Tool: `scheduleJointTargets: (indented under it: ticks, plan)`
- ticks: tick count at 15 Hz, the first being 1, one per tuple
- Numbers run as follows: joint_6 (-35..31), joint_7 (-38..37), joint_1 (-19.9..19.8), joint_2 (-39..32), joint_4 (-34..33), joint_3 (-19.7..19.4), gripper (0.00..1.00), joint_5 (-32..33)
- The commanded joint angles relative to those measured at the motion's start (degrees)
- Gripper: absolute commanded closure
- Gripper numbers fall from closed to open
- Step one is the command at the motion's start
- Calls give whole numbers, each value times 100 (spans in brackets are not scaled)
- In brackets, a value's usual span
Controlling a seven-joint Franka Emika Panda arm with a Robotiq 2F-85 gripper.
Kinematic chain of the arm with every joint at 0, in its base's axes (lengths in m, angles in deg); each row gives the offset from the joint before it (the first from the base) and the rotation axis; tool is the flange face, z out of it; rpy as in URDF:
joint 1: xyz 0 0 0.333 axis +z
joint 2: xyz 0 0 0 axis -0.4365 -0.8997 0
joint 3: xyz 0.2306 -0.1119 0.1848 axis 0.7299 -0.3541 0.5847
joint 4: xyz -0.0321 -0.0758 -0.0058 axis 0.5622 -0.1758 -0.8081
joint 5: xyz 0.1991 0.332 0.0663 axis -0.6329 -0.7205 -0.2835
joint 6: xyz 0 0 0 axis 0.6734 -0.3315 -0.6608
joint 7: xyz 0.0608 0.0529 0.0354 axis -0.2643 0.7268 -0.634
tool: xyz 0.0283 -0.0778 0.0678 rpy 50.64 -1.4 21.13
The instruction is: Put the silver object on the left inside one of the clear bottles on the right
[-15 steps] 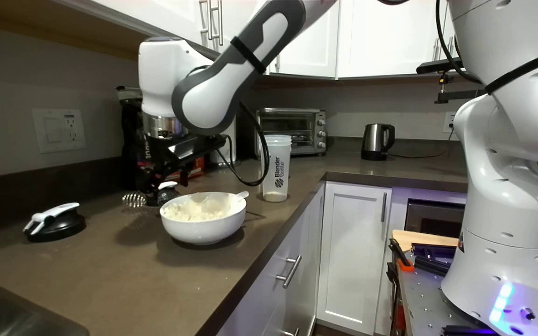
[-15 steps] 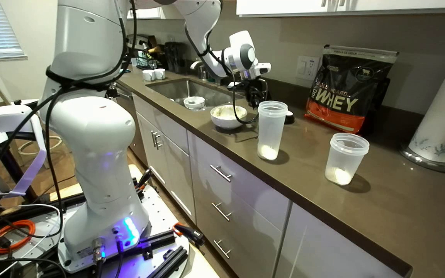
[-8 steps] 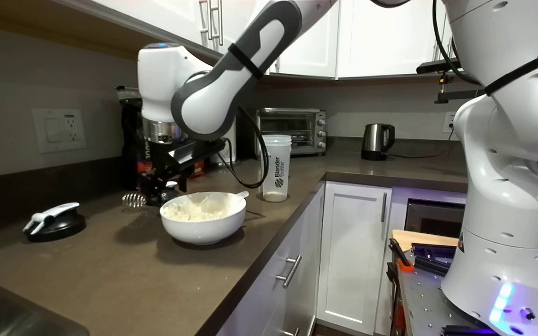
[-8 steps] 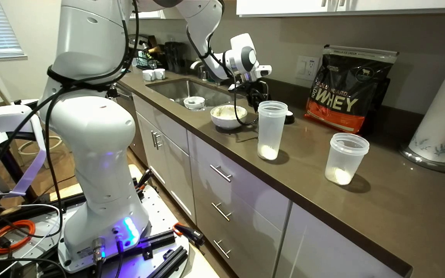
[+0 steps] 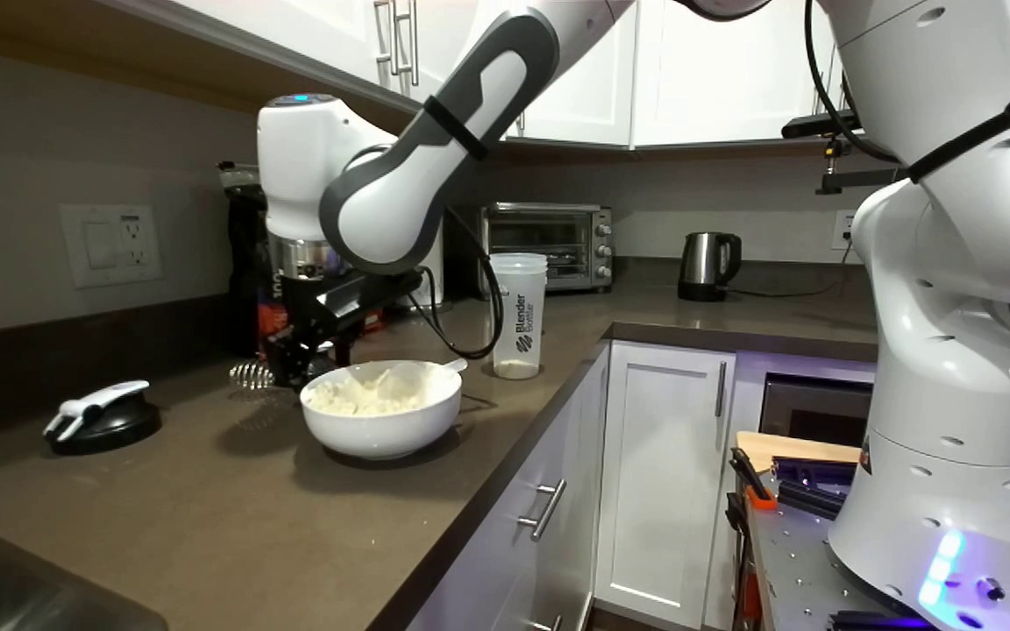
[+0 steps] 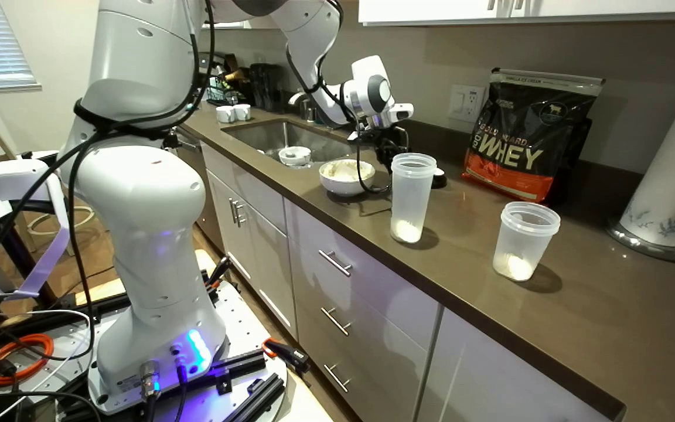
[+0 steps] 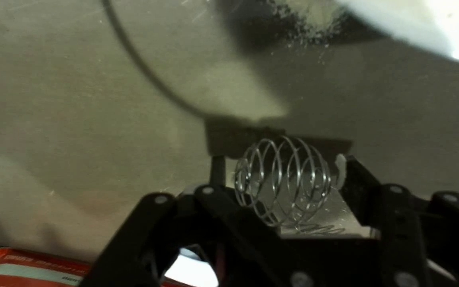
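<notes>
The silver object is a small wire ball (image 7: 281, 181). In an exterior view the wire ball (image 5: 251, 375) sits on the counter left of the white bowl. My gripper (image 7: 279, 170) is open, with a finger on each side of the ball and a visible gap at the right finger. In an exterior view the gripper (image 5: 299, 372) is low beside the bowl. A tall clear bottle (image 6: 411, 196) and a shorter-looking clear bottle (image 6: 522, 240) stand upright and open, pale at the bottom. The tall bottle (image 5: 518, 320) also shows in an exterior view. The ball is hidden in an exterior view.
The white bowl (image 5: 382, 425) of powder stands right beside the gripper. A black lid with white handle (image 5: 106, 419) lies at the left. A whey bag (image 6: 531, 138) leans on the wall; a paper-towel roll (image 6: 674, 176) and a sink (image 6: 282, 132) are farther off.
My gripper and wrist have moved down toward the counter around the wire ball. The ball, bowl and bottles have not moved.
</notes>
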Motion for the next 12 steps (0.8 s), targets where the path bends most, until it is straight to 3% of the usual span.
scheduleJointTargets:
  ticks: [1, 2, 4, 6, 12]
  plan:
    - [57, -61, 38, -147, -198, -55, 38, 17]
    - [56, -54, 38, -169, -220, -58, 42, 11]
    - [52, -44, 39, -211, -262, -66, 34, 3]
    - [61, -14, 29, -238, -296, -64, 37, -18]
    - [81, 2, 37, -203, -301, -66, 68, -16]
